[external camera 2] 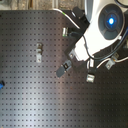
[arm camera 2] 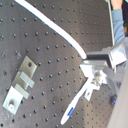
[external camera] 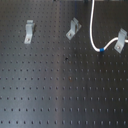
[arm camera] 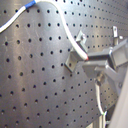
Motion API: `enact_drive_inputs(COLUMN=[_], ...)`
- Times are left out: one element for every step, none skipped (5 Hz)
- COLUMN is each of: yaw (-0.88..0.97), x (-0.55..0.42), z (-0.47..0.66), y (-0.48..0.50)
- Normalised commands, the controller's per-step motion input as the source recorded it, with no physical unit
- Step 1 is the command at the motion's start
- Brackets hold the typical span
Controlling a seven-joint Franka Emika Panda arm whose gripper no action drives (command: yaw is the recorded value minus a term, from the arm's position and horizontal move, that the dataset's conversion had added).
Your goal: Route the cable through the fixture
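The white cable (external camera: 93,30) comes down from the top edge of the first exterior view, bends at its blue band (external camera: 101,50) and runs up to the right metal clip fixture (external camera: 120,40). In the second wrist view the cable (arm camera 2: 55,30) crosses the board into my gripper (arm camera 2: 93,67), which looks shut on it. The blue band (arm camera 2: 71,109) sits farther along the cable, well away from the fingers. The first wrist view shows the cable (arm camera: 62,27) meeting the gripper (arm camera: 92,62) beside a clip (arm camera: 75,56). No gripper shows in the first exterior view.
Two more metal clips (external camera: 29,31) (external camera: 73,28) stand on the black perforated board (external camera: 60,90). In the second exterior view the white arm (external camera 2: 102,30) reaches over the board from the second exterior view's upper right, with clips (external camera 2: 39,52) (external camera 2: 65,32) nearby. Another clip (arm camera 2: 20,82) shows in the second wrist view.
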Motion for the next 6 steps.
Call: enact_drive_inputs(yaw=[0.0,0.2,0.23,0.0,-0.33,-0.29], x=[0.0,-0.248,-0.239,-0.021,-0.048,-0.242], z=[0.03,0.35,0.32,0.36,0.31,0.16], y=[-0.001,0.272,0.33,0.256,0.137,0.371])
